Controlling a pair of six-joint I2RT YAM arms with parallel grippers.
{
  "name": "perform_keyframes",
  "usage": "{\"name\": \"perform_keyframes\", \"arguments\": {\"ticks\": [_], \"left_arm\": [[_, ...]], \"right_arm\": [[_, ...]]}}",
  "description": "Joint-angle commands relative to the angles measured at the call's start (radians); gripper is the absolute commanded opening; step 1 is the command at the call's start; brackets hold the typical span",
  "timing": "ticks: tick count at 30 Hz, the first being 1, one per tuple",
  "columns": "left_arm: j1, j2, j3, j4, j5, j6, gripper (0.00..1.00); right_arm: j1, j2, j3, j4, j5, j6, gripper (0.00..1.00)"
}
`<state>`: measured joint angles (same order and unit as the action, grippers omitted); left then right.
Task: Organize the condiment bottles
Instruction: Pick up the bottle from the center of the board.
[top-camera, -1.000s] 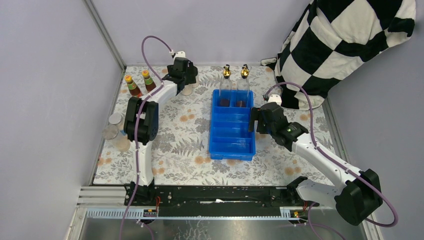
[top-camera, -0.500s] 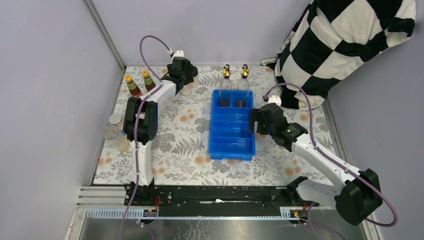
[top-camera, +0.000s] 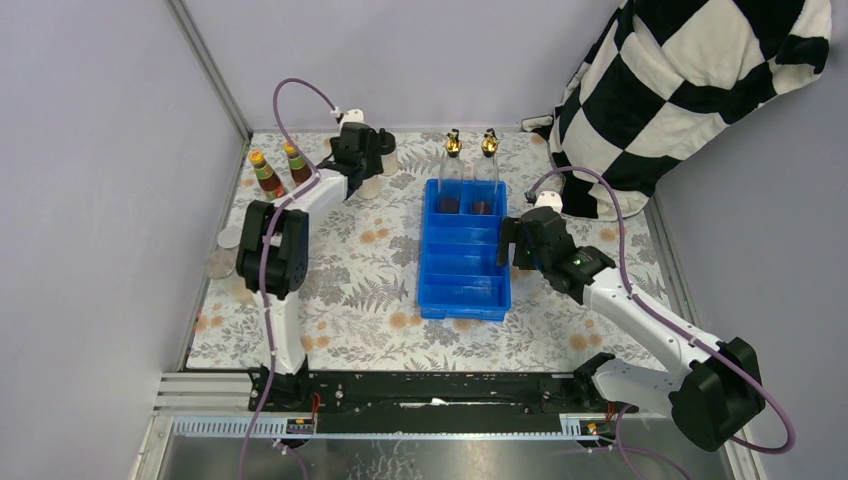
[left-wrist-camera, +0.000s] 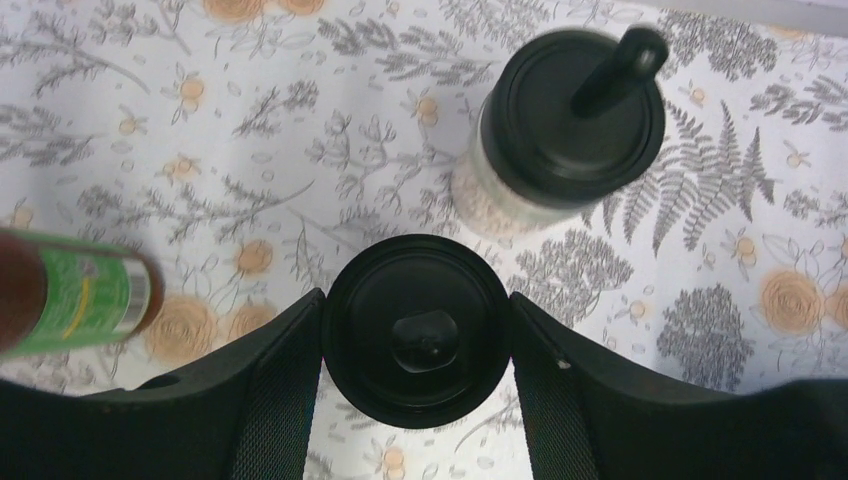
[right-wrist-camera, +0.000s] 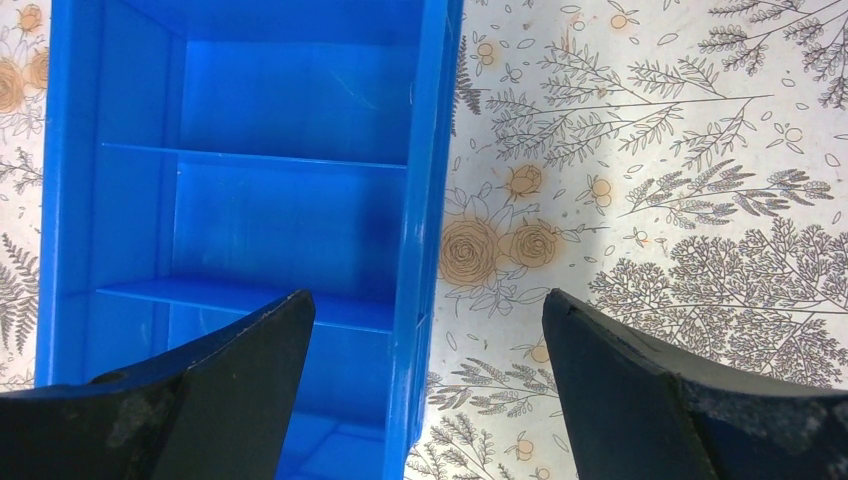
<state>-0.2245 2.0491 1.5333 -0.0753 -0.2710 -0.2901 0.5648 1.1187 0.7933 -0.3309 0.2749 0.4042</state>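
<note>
My left gripper (top-camera: 368, 170) is at the back left, and in its wrist view (left-wrist-camera: 417, 335) the fingers press both sides of a squat black-capped bottle (left-wrist-camera: 417, 330). The second black-capped bottle (left-wrist-camera: 570, 115) stands just beyond it, its flip spout up; it also shows in the top view (top-camera: 386, 155). Two orange-capped sauce bottles (top-camera: 263, 172) (top-camera: 295, 160) stand to the left. Two gold-spouted bottles (top-camera: 452, 150) (top-camera: 488, 148) stand in the far compartment of the blue tray (top-camera: 432, 300). My right gripper (top-camera: 520, 245) is open and empty over the tray's right rim (right-wrist-camera: 430, 150).
Two silver-lidded jars (top-camera: 228, 240) sit at the table's left edge, partly hidden behind my left arm's elbow. A black-and-white checkered cloth (top-camera: 690, 90) hangs over the back right corner. Grey walls close in the left and back.
My left arm's elbow has swung left, now covering more of the jars, and its gripper has shifted slightly left at the black-capped bottles. The right arm has not moved.
</note>
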Motion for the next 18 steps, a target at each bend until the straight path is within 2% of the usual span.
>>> {"name": "perform_keyframes", "arguments": {"ticks": [1,8,18], "left_arm": [[-0.017,-0.094,-0.106,0.015,-0.016,-0.026,0.57],[-0.112,-0.220,-0.252,0.002,-0.059,-0.035,0.57],[-0.323,-0.468,-0.458,-0.035,-0.199,-0.071,0.57]], "right_arm": [[0.005,-0.031,0.001,0.017,-0.021,0.001,0.91],[0.004,-0.071,-0.003,0.006,-0.037,0.016,0.91],[0.004,-0.131,-0.005,-0.022,-0.053,0.031,0.91]]}}
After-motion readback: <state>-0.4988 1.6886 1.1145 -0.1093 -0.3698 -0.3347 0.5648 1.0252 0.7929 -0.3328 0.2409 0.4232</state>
